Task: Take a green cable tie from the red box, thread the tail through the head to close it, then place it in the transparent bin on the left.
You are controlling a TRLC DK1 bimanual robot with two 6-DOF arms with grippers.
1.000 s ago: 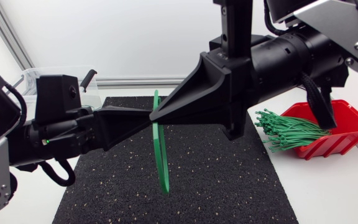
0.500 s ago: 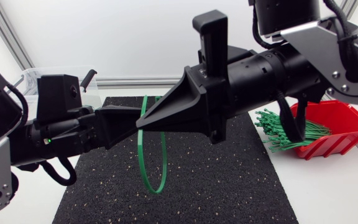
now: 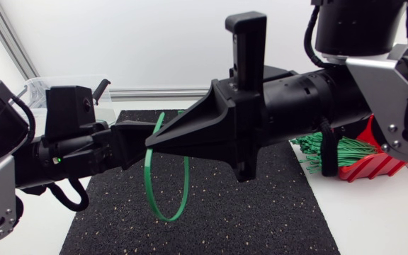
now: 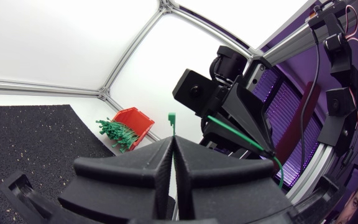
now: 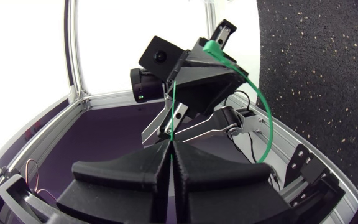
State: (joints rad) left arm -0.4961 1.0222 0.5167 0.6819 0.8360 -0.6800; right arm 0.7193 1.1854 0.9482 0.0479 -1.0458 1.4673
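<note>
Both arms meet over the black mat (image 3: 211, 212), tip to tip.
- Left gripper (image 4: 173, 144): fingers pressed together, pinching the green cable tie (image 3: 147, 173) just below its head. The head pokes up out of the fingertips.
- Right gripper (image 5: 171, 144): fingers pressed together on the thin tail end. The green strand runs out from between the tips toward the left gripper.
- The tie is bent into an open loop that hangs below the two grippers, above the mat and not touching it. Can't tell whether the tail is through the head.
- Red box (image 3: 374, 161) sits on the white surface (image 3: 374, 219) at the mat's right edge, partly hidden by the right arm. A bundle of spare green ties (image 3: 338, 151) sticks out of it toward the mat.
- Transparent bin (image 3: 37, 88) is at the far left, behind the left arm and well apart from the tie.
</note>
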